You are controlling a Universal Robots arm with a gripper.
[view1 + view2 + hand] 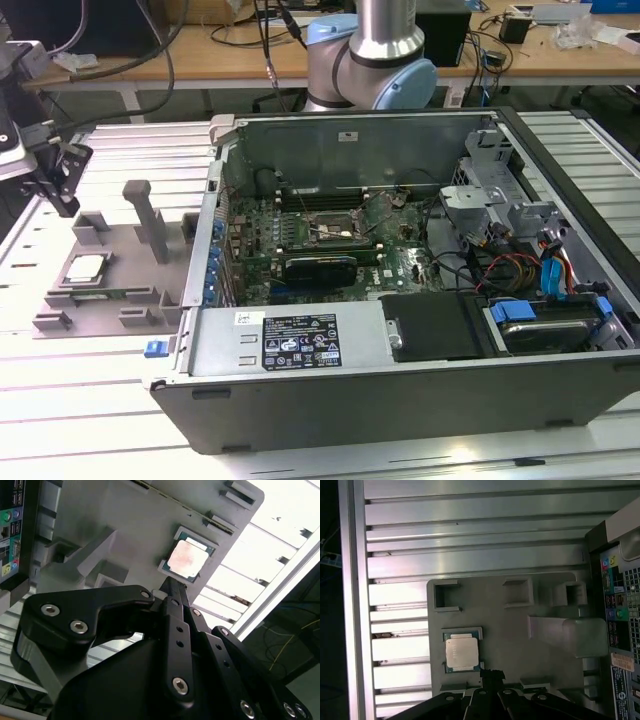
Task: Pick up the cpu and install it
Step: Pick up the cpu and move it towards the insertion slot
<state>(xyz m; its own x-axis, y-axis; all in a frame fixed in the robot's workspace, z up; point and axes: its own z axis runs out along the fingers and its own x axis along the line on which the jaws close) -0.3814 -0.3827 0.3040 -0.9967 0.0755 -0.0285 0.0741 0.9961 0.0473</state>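
Exterior view, from its left to its right.

1. End effector (62, 195): black, hanging over the slotted table (90, 390) at the far left, above the back corner of the grey fixture (125, 295) and apart from it.
2. Cpu (85, 267): silver lid up, lying flat in a square pocket on the fixture's left half, not held.
3. Grey upright post (142, 215): rises from the fixture between the cpu and the computer case (300, 345).
4. Computer case: open-topped, its side wall just beside the fixture's right edge. The motherboard socket (335, 228) lies inside, well apart from the cpu.

Both wrist views give the close relation.

- Second wrist view: the end effector (172, 584) has its fingers drawn together to one narrow tip with nothing between them. The tip is lined up just beside one corner of the cpu (189, 560).
- First wrist view: the same tip (492, 674) sits beside the corner of the cpu (461, 651). Bare table slats (470, 555) run past the fixture (520, 635) on two sides.

Open room: bare table on the fixture's left and front edges. The post and case wall close off its right.
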